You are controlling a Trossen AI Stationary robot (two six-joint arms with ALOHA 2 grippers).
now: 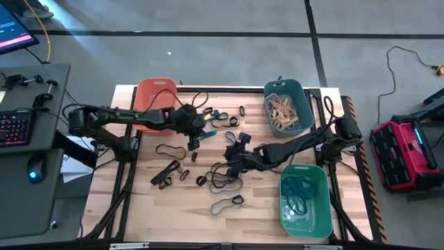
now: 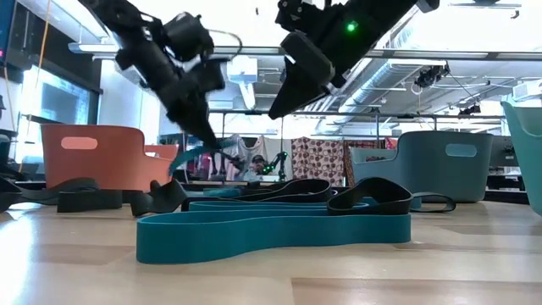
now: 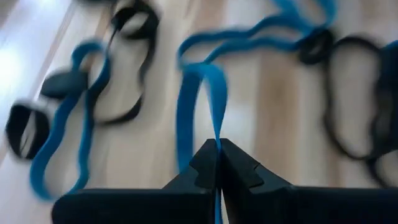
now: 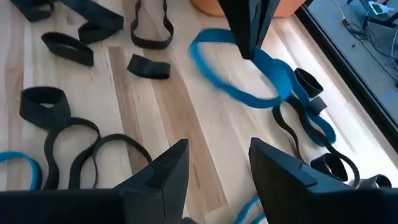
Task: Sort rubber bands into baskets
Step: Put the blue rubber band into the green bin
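Note:
My left gripper (image 1: 195, 130) hovers over the table's far-left middle, in front of the orange basket (image 1: 154, 94), shut on a blue rubber band (image 4: 249, 93). My right gripper (image 4: 217, 168) hangs open above loose black rubber bands (image 1: 225, 179) near the table's centre, with nothing between its fingers. The dark teal-blue basket (image 1: 288, 107) at the far right holds tan bands. The green basket (image 1: 305, 201) at the near right holds blue bands. More black and blue bands lie flat on the wood. My left gripper pinches a single strand of the blue band (image 3: 215, 134) between its two fingertips. The fingers (image 4: 249, 31) slant down at it from above. The band hangs below them as a slack loop (image 4: 214, 74); I cannot tell whether its lower part is clear of the table.
A wide blue band (image 2: 271, 233) lies near the table's front edge, with black bands (image 2: 373, 195) behind it. Black bands (image 1: 166, 173) lie at the near left. A desk with a keyboard (image 1: 14, 128) stands left of the table, and a red case (image 1: 402, 153) to its right.

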